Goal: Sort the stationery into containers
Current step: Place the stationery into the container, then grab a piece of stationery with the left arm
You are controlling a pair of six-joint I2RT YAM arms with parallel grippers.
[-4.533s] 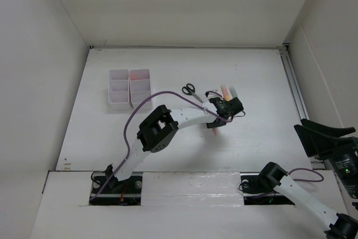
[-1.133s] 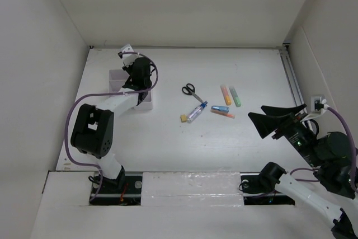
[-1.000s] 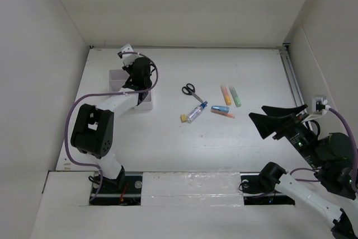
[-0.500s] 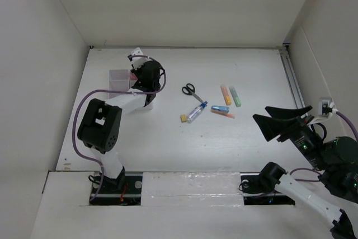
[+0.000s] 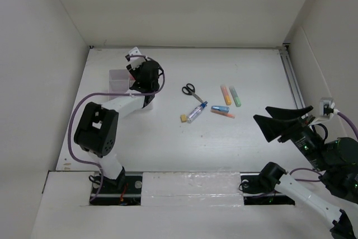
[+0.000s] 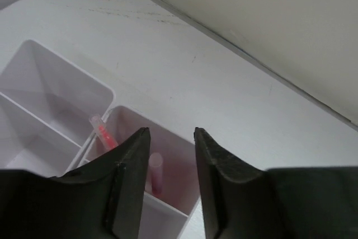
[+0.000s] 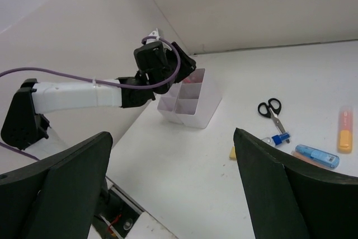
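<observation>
Top external view: a white counter (image 5: pixel 168 149) with an organizer (image 5: pixel 117 76) toward its far left and loose stationery spread to the organizer's right. Your left gripper (image 5: pixel 136 80) hangs directly over the organizer, above its right-hand column. In the left wrist view its jaws stand a narrow gap apart with nothing between them. Straight below them, the far right compartment holds 2 red-pink pens (image 6: pixel 103 133) leaning on end.

Everything left to sort lies to the right of the organizer, well apart from it.
- **Closest to the organizer:** the scissors (image 5: pixel 189 89), with handles toward the organizer and blades pointing away and nearward.
- **Nearer the front:** the yellow eraser (image 5: pixel 183 118), then the bottle (image 5: pixel 197 111) on a diagonal with its blue cap at the far-right end.
- **Farther right:** the blue marker (image 5: pixel 220 108) and a thin pen (image 5: pixel 225 115) just beside it, both lying crosswise.
- **Farthest from the organizer:** the orange marker (image 5: pixel 225 94) and green marker (image 5: pixel 235 96), side by side with their long axes running far to near.

Your right gripper (image 5: pixel 260 125) hovers farther from the organizer than any of these, jaws wide and empty, pointing back toward the markers.

By my judgement the scissors sit nearer your left gripper and the markers nearer your right. The next pick therefore turns on which arm you send and on lining the jaws across that item's long axis.
</observation>
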